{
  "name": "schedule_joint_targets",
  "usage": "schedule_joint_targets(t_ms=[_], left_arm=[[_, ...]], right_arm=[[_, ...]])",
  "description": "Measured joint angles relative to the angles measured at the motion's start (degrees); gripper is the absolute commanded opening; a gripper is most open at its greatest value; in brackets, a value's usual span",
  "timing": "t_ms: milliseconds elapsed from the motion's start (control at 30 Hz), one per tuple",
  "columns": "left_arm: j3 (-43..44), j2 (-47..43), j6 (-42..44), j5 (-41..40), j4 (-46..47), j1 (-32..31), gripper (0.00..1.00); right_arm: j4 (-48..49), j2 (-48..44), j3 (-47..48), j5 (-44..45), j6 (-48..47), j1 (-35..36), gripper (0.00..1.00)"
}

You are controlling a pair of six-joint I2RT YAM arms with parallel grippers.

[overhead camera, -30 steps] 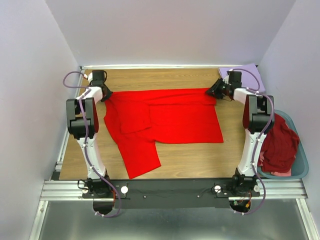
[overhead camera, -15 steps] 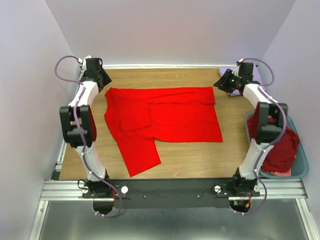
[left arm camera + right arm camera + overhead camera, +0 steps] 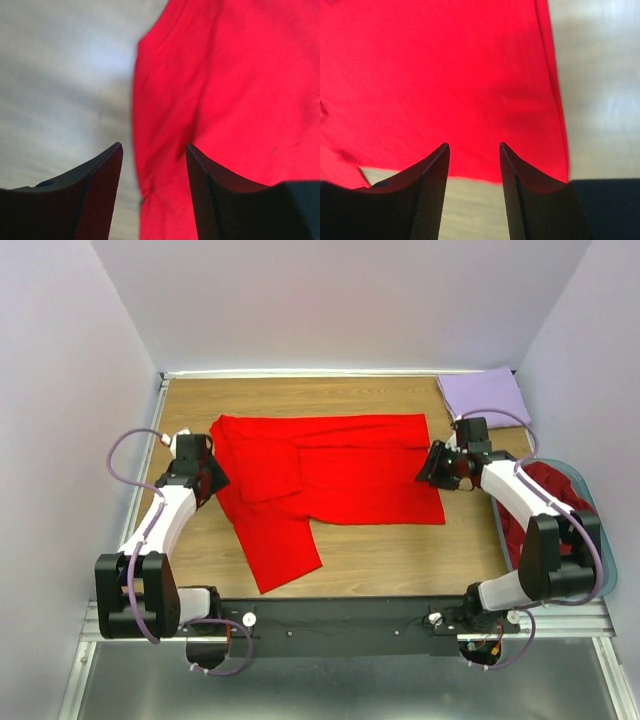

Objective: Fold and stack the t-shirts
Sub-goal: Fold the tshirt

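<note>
Top external: wooden table (image 3: 380, 560) carries bright red cloth t-shirt (image 3: 340, 475); left hand (image 3: 213, 481) nine o'clock, right hand (image 3: 427, 467) three, both spread.

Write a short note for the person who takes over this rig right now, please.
Left gripper: open, at the left edge of the bright red cloth t-shirt.
Right gripper: open, over its right edge.
The shirt lies partly folded on the wooden table, unheld.
Done: pale lavender t-shirt folded at the far right corner.
Left: finish the red fold, stack it, then the dark maroon shirts in the teal plastic basket.
</note>
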Motion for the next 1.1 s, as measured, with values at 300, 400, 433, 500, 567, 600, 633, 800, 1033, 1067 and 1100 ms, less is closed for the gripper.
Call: schedule_joint_targets(t_ms=[300,400,433,500,567,600,633,800,1033,1067,1100], left_arm=[[-3.5,5.4,-0.1,0.0,-2.1,-3.2,0.59],[-3.7,7.0,-0.1,0.0,-2.2,-4.2,0.56],[-3.8,7.3,-0.1,0.0,-2.2,-4.6,0.55],[-4.1,7.6,-0.2,-0.1,-2.5,-5.0,0.51],[-4.3,8.0,-0.3,-0.3,-2.7,-5.0,0.48],[-4.4,8.3,-0.3,-0.5,-3.1,-5.0,0.47],[-4.5,8.4,-0.5,-0.7,-3.3,-5.1,0.47],[-4.6,8.1,-1.5,-1.3,-4.7,-5.5,0.46],[-4.7,6.3,-2.4,-1.4,-7.3,-5.9,0.46],[-4.7,6.0,-2.5,-1.4,-7.6,-5.9,0.46],[-4.7,5.7,-2.7,-1.4,-8.0,-5.9,0.46]], right_arm=[[-3.3,-2.8,-4.4,2.4,-1.8,0.2,0.53],[-3.4,-2.8,-4.4,3.1,-2.2,0.2,0.53],[-3.4,-2.8,-4.4,3.4,-2.3,0.2,0.53],[-3.4,-2.8,-4.7,4.0,-2.5,0.2,0.53],[-3.5,-2.8,-5.1,4.6,-2.6,0.2,0.53],[-3.6,-2.9,-5.2,5.1,-2.6,0.2,0.53],[-3.6,-3.0,-5.4,5.4,-2.6,0.2,0.53],[-4.0,-4.4,-5.9,7.0,-2.6,0.2,0.53],[-4.0,-5.5,-5.9,8.1,-2.6,0.2,0.53],[-4.0,-5.5,-5.9,8.1,-2.6,0.2,0.53],[-4.0,-5.5,-6.0,8.1,-2.6,0.2,0.53]])
